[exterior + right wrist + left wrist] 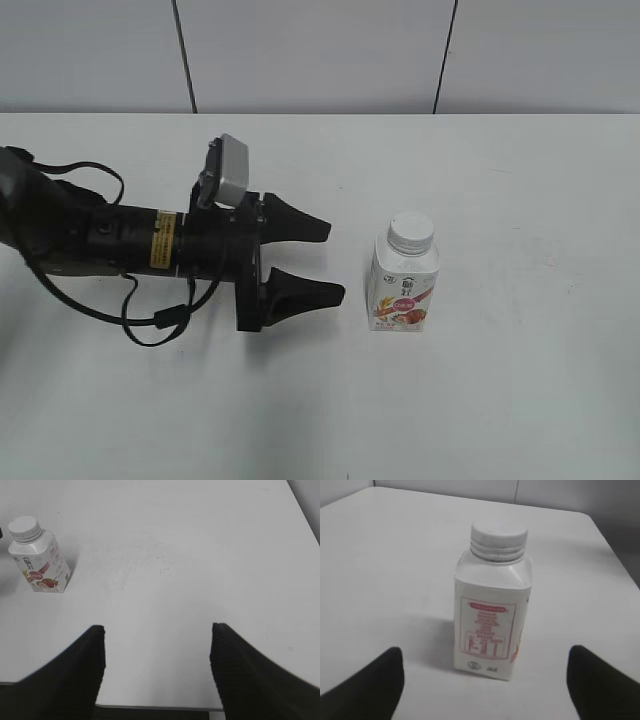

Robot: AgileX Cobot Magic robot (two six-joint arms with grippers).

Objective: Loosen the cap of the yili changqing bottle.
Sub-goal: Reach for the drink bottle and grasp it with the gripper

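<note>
Item one: the yili changqing bottle [402, 285], which you will find standing upright on the white table [520, 380], right of centre in the exterior view. Its label shows a pink-red fruit picture toward the camera; your left wrist view shows the same bottle [491, 612] from another side, with red printed text panels.

Item two: the cap [411, 231], white and ribbed, seated on the bottle's neck (no gripper touches it). It appears again in the left wrist view [499, 541] and, small, at the upper left of the right wrist view [24, 527].

Item three: your left gripper [318, 262], lying low over the table and pointed at the bottle, fingers spread apart and holding nothing. Its tips sit just beside the bottle, not touching. A grey camera box [228, 170] rides on its wrist.

Item four: your right gripper [157, 645], seen only in its own wrist view, fingers spread wide and empty, hanging over the table's near edge, well apart from the bottle [39, 555].
</note>
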